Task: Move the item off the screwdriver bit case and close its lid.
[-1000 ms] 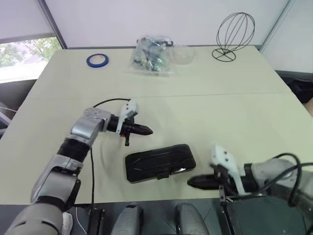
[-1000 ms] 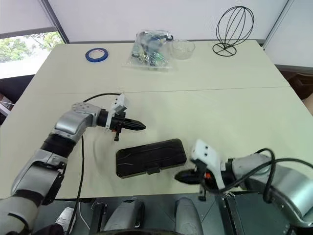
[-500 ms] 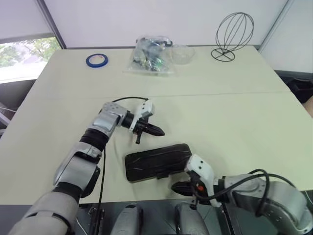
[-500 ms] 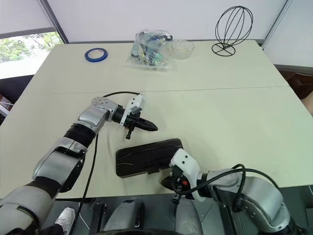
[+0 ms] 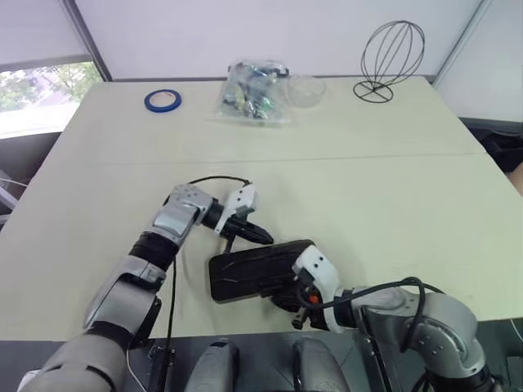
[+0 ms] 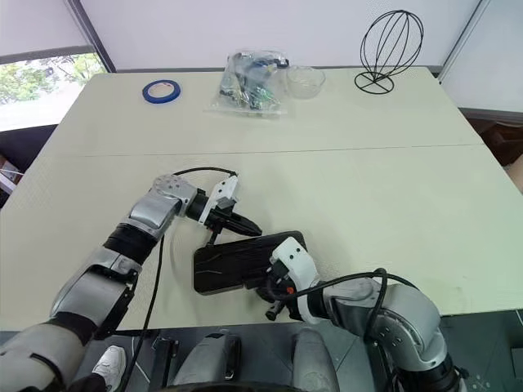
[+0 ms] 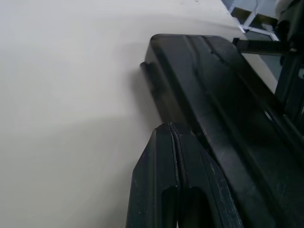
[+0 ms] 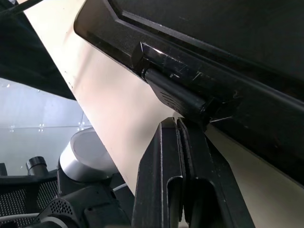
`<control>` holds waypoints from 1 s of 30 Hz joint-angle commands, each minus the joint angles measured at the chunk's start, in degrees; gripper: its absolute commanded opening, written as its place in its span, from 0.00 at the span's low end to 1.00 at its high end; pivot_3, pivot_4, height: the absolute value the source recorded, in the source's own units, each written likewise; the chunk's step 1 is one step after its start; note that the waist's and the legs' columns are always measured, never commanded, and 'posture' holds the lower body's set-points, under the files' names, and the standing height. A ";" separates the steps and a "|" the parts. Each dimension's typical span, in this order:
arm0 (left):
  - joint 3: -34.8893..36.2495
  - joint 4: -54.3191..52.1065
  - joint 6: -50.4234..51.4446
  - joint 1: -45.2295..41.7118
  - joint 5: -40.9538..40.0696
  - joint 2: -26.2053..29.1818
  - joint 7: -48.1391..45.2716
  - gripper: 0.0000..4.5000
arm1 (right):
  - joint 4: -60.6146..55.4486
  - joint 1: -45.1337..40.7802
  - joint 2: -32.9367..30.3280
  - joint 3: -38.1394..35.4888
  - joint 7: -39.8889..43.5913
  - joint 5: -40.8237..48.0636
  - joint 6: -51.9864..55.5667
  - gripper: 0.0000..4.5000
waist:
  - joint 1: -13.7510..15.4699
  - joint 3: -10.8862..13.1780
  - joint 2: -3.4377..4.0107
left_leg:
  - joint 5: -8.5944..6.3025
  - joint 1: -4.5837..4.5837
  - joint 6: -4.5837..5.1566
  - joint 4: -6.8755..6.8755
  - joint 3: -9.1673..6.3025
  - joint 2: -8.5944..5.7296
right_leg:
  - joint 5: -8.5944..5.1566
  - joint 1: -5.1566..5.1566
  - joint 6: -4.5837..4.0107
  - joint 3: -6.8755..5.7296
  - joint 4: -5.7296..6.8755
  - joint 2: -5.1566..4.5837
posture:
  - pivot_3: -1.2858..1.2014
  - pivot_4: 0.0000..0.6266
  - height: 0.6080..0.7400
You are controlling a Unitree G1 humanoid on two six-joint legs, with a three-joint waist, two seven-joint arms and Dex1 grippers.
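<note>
Both my arms have closed in on the screwdriver bit case (image 5: 260, 271) near the table (image 5: 392, 180) front edge: left gripper (image 5: 263, 236) clenched at its far edge, right gripper (image 8: 183, 130) clenched, now under the latch tab (image 8: 173, 97). Lid (image 6: 237, 260) looks down, nothing on it; latching remains. Beige table; tape roll (image 5: 163, 100), clear bag (image 5: 255, 91), wire stand (image 5: 391, 57) far back.

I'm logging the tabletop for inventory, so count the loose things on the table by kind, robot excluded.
Screwdriver bit case, lid down: 1
Blue tape roll: 1
Clear plastic bag of parts: 1
Clear bowl: 1
Black wire stand: 1
Total: 5
</note>
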 commanded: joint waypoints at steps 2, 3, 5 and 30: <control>0.33 -3.13 1.14 0.50 -0.30 0.31 0.57 0.00 | -0.54 -0.89 1.92 -0.94 -1.84 -0.63 0.72 0.01 | -0.03 0.00 0.00 | 0.00 0.00 0.00 0.00 -0.01 0.00 | 0.00 -0.01 0.00 -0.01 0.04 0.01 | 0.52 0.24 1.00; 0.17 -3.51 1.20 0.72 -0.25 0.29 0.69 0.00 | -0.41 -1.08 2.66 -1.20 -2.48 -0.95 0.85 0.01 | -0.09 0.00 0.00 | 0.00 0.00 0.00 0.00 -0.01 0.00 | 0.00 -0.01 0.00 -0.01 0.04 0.01 | 0.52 0.24 1.00; -0.14 -4.17 1.24 1.13 -0.22 0.38 0.76 0.00 | -0.48 -1.47 3.59 -1.32 -3.14 -1.32 1.11 0.01 | -0.13 0.00 0.00 | 0.00 0.00 0.00 0.00 0.00 0.00 | 0.00 -0.02 0.00 0.00 0.04 0.01 | 0.52 0.24 1.00; -3.29 -7.21 -2.46 6.66 3.34 1.99 -0.81 0.00 | -1.03 -6.40 5.79 0.31 -7.33 -8.37 -3.56 0.01 | -0.29 -0.02 0.04 | 0.00 0.04 0.00 -0.01 0.01 0.01 | 0.00 -0.02 0.00 0.00 0.06 0.03 | 0.52 0.24 1.00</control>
